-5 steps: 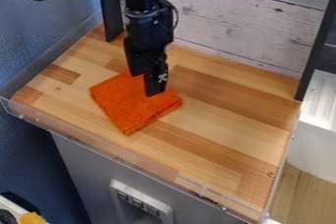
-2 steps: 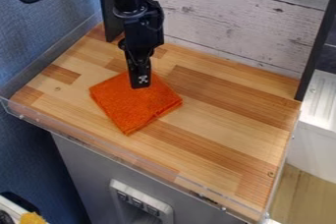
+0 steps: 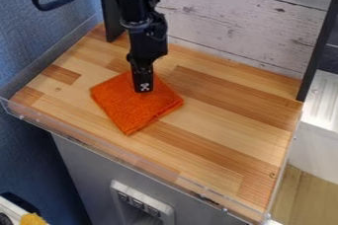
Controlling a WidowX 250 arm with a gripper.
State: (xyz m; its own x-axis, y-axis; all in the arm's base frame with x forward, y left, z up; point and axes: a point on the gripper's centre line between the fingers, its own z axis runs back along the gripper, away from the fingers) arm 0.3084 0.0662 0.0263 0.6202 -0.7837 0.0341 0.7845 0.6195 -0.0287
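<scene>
Cloth (image 3: 129, 108), orange, one, folded: lying flat on the wooden counter (image 3: 224, 125), in its left half, nearer the left edge than the right. Outline roughly square, with no clear long axis; one corner points toward the counter's front edge, another toward its right edge. Layered folds show along the side between these corners. Gripper (image 3: 143, 90), black, one: pointing down over the rear part of the cloth; contact uncertain. It is closed or closing; whether it is gripping the cloth cannot be told.
</scene>
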